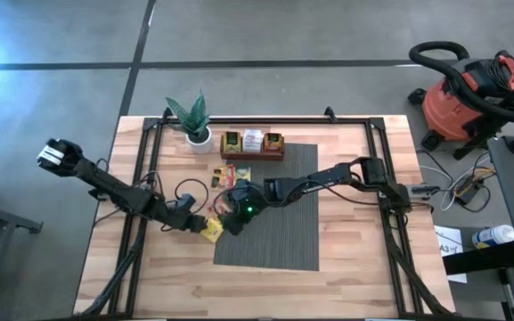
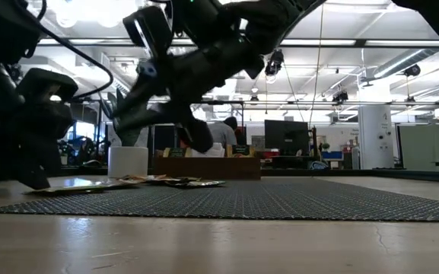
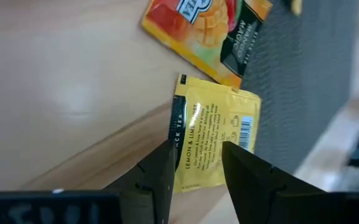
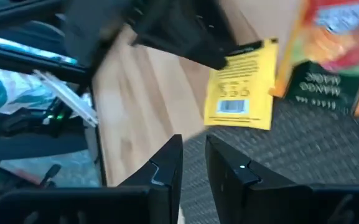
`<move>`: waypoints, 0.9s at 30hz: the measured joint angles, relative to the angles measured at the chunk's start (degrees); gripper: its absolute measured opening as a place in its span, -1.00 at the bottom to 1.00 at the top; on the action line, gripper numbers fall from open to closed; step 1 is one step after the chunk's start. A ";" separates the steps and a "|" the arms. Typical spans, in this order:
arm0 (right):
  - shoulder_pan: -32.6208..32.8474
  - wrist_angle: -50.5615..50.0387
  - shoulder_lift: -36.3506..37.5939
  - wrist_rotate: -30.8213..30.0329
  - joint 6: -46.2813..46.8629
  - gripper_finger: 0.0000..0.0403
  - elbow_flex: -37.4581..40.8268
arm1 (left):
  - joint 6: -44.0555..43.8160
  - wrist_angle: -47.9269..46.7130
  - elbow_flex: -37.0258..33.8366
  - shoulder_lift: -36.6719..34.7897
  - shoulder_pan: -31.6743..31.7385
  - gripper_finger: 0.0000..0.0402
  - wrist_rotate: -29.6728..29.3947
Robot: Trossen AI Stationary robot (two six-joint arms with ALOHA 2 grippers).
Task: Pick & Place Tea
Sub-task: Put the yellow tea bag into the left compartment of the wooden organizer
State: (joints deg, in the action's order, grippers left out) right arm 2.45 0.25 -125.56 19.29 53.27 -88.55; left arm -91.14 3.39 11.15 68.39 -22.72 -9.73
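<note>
Down at the grey mat's (image 1: 279,209) edge, the left end effector (image 3: 195,163) straddles a yellow tea sachet (image 3: 215,138) lying on the bench (image 3: 67,93), fingers spread. Nearby, the right end effector (image 4: 191,158) hovers with fingers narrowly parted, empty, beside an orange mango sachet (image 3: 198,31).

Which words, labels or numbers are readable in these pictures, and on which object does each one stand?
"LEMON & LIME", "BLACK TEA": yellow sachet.
"MANGO MAGIC": orange and dark sachet, beside the yellow one.
Small print and barcode on the yellow sachet: too small to read.
Labels on the sachets in the wooden tray: too small.
</note>
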 joint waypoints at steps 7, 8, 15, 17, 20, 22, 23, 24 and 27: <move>0.65 -2.18 -0.17 -1.40 3.43 -0.66 3.45 | -2.35 9.01 -2.76 0.12 0.00 -0.31 -0.88; 0.85 -2.26 -0.17 -1.36 4.10 -0.66 4.08 | -2.37 8.99 -2.63 0.17 0.00 -0.31 -0.88; 2.00 -2.40 -0.20 -4.63 8.60 -0.66 5.82 | -2.97 9.33 -1.77 0.26 0.00 -0.31 -3.37; 2.07 -2.40 -0.20 -4.99 8.71 -0.66 5.74 | -3.05 9.62 -1.19 0.36 0.00 -0.31 -4.21; 2.09 -2.14 -0.17 -5.99 8.73 -0.66 5.56 | -2.71 9.86 -0.48 0.62 0.02 -0.31 -4.80; 2.07 -2.44 -0.17 -6.35 8.77 -0.64 5.55 | -2.61 10.02 0.09 0.98 0.02 -0.31 -6.04; 2.07 -3.03 -0.17 -7.17 8.79 -0.63 5.55 | -2.53 10.14 0.49 1.28 0.02 -0.31 -6.75; 2.09 -3.41 -0.17 -8.02 8.82 -0.61 5.58 | -2.35 10.13 0.83 1.65 0.02 -0.31 -7.48; 2.16 -3.36 -0.17 -9.26 9.60 -0.53 5.97 | -1.62 10.59 2.08 3.38 0.13 -0.31 -9.11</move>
State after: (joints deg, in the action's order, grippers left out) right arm 4.61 -3.11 -125.73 10.03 62.87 -82.59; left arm -92.76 13.98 13.23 71.76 -22.59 -18.84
